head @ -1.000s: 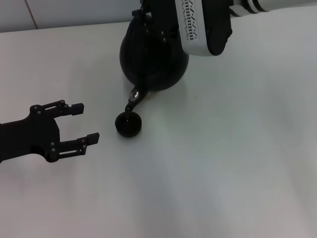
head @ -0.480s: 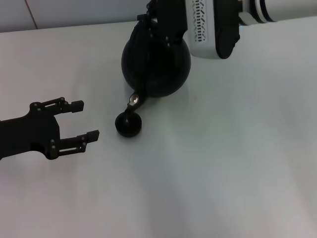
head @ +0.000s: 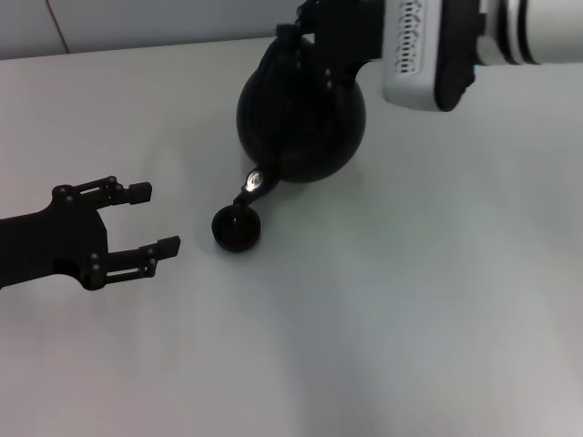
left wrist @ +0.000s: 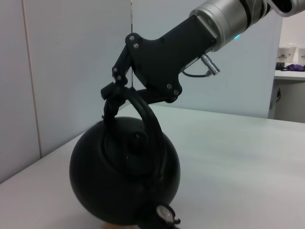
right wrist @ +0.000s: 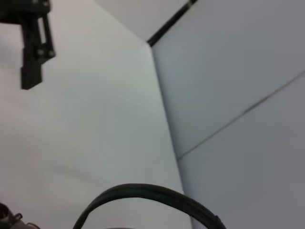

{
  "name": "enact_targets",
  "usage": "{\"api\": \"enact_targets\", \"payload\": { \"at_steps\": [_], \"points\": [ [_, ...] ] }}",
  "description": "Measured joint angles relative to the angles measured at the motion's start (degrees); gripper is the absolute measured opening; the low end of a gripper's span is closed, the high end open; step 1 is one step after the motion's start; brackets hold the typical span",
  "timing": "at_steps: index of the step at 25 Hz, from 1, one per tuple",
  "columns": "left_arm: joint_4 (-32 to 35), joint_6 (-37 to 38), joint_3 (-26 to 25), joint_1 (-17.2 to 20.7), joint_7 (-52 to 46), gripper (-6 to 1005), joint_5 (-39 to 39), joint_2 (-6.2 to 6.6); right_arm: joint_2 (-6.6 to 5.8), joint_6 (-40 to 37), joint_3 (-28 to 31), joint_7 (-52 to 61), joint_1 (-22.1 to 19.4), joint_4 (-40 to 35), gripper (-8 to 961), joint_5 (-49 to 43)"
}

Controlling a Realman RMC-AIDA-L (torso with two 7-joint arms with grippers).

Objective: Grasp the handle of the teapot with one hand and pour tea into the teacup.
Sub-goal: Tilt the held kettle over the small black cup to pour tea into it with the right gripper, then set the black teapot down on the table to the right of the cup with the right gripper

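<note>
The glossy black teapot [head: 301, 127] is tilted toward me, and its silvery spout cap [head: 255, 180] hangs just above the small dark teacup [head: 237, 228]. My right gripper [head: 305, 41] is shut on the arched black handle [left wrist: 150, 119] at its top, as the left wrist view [left wrist: 116, 98] shows. The right wrist view shows only part of the handle's hoop [right wrist: 143, 191]. My left gripper [head: 159, 218] is open and empty, low over the table to the left of the teacup.
A white table [head: 410, 300] lies under everything. A pale wall [left wrist: 71, 57] stands behind the teapot at the table's far edge. One finger of the left gripper [right wrist: 33, 47] shows far off in the right wrist view.
My right arm and the teapot have shifted to the right, with the spout still over the teacup. The teacup and the left gripper have hardly moved.
</note>
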Motion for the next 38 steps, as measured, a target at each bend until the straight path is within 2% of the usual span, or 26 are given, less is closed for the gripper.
{"api": "enact_targets", "payload": {
  "at_steps": [6,10,11,14,21,26,38],
  "points": [
    [0.2,0.0,-0.1,-0.1,-0.1,778,-0.1,0.08,0.06,2.5,0.3,4.1,-6.2,-4.4,97,2.8],
    [0.2,0.1,-0.6,-0.2,-0.1,778,-0.1,0.09,0.07,3.0,0.5,6.1,-8.6,-5.2,95,5.5],
    [0.2,0.1,-0.6,-0.2,-0.1,778,-0.1,0.09,0.05,3.0,1.1,6.1,-10.1,-5.2,95,9.9],
    [0.2,0.2,-1.2,-0.2,-0.1,778,-0.2,0.10,0.01,2.6,2.1,6.2,-12.1,-5.3,96,15.3],
    [0.6,0.2,-1.4,-0.2,-0.1,778,-0.3,0.13,0.05,2.5,3.6,8.1,-16.6,-5.2,96,23.3],
    [1.2,0.7,-1.4,0.1,-0.2,778,-0.7,0.10,0.07,2.5,5.2,12.9,-18.2,-3.9,96,23.7],
    [1.3,1.5,-1.4,0.3,-0.2,779,-0.8,0.07,0.04,3.0,6.4,14.3,-20.3,1.5,95,23.9]
  ]
}}
